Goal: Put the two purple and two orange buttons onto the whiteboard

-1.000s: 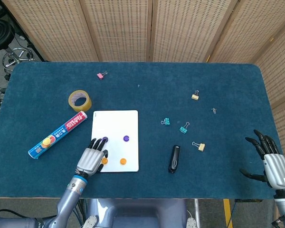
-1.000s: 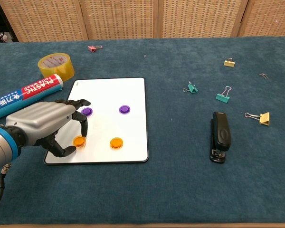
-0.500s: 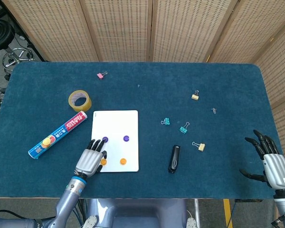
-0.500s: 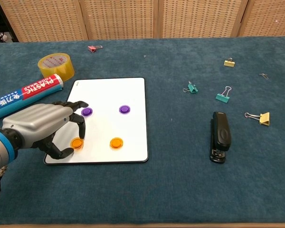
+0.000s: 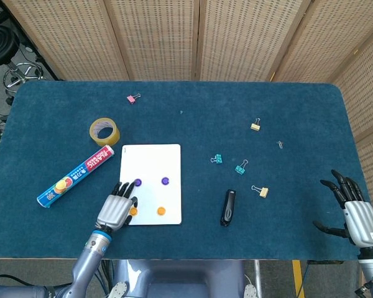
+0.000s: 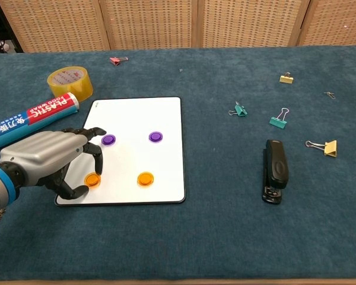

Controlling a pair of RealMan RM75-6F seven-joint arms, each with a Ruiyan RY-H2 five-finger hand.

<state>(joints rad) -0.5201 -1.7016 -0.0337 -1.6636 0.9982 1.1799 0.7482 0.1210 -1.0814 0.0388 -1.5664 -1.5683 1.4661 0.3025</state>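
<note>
A table (image 5: pixel 298 112) with a dark teal, felt-like top fills most of both views, its far corners rounded and a pale wooden edge showing along the near side. Behind it stands a folding screen (image 5: pixel 199 37) of tan woven wicker panels set in light wooden frames, angled inward at the right. At the upper left of the head view, a grey floor (image 5: pixel 0 93) shows beside the table, with a black stool (image 5: pixel 0 43) on a chrome base and some dark cables; the light is even and soft.
</note>
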